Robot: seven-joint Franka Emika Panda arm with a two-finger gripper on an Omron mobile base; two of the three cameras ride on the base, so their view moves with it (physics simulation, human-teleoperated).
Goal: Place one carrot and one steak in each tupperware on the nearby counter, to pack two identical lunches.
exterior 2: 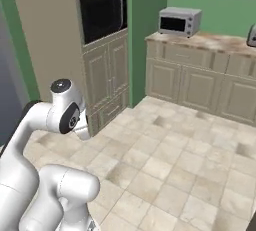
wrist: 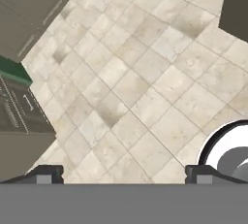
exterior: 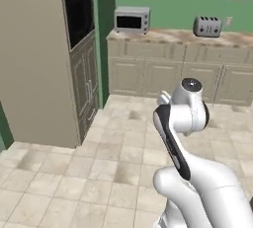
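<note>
Still at the travelling step, judging by the scene: gripper (wrist: 124,172) spread wide over bare tiled floor (wrist: 145,72), holding nothing. No carrot, steak or tupperware visible (whereabouts impossible to tell). Next calls for driving to the food. Around: far tabletop (exterior: 173,36) with microwave (exterior: 131,20) and toaster (exterior: 207,26); tall cabinet (exterior: 44,59) crowding the left

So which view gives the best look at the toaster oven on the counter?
The left base view: the toaster oven sits whole and nearly front-on on the counter, its dark door window plain. The right base view has it whole too, but turned at an angle. The hand view looks down at floor tiles.
</note>
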